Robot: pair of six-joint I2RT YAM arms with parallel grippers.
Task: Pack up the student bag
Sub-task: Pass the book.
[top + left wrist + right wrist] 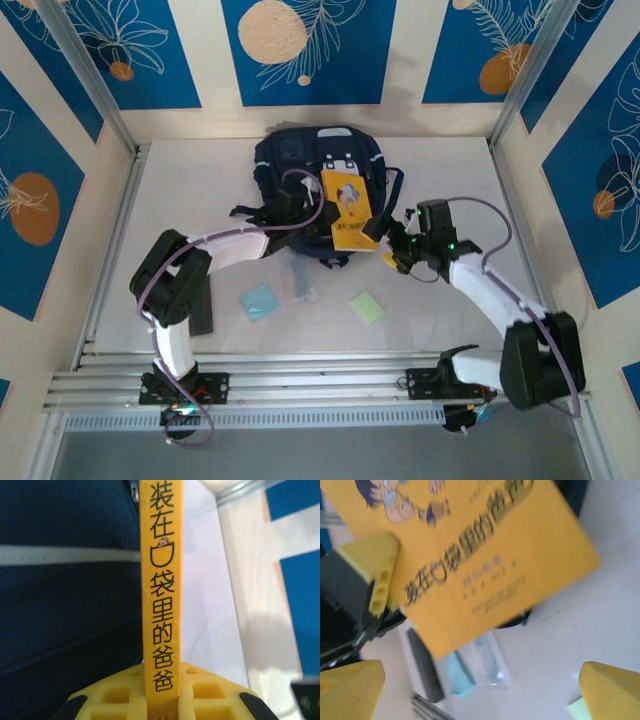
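Observation:
The student bag (300, 158), dark navy with thin pale stripes, lies at the back middle of the table. A yellow book (349, 207) with black Chinese lettering is held up tilted over the bag's front. My left gripper (310, 206) is shut on the book's left edge. In the left wrist view the spine (161, 580) stands upright between the yellow fingers (215, 692), with the bag (65, 580) to its left. My right gripper (388, 238) stands open just right of the book. In the right wrist view the cover (470, 540) lies beyond the wide-apart fingertips (612, 690), touching neither.
On the white table in front of the bag lie a blue note pad (260, 300), a clear plastic case (298, 281) and a green note pad (367, 307). Metal frame posts and patterned walls enclose the table's sides and back.

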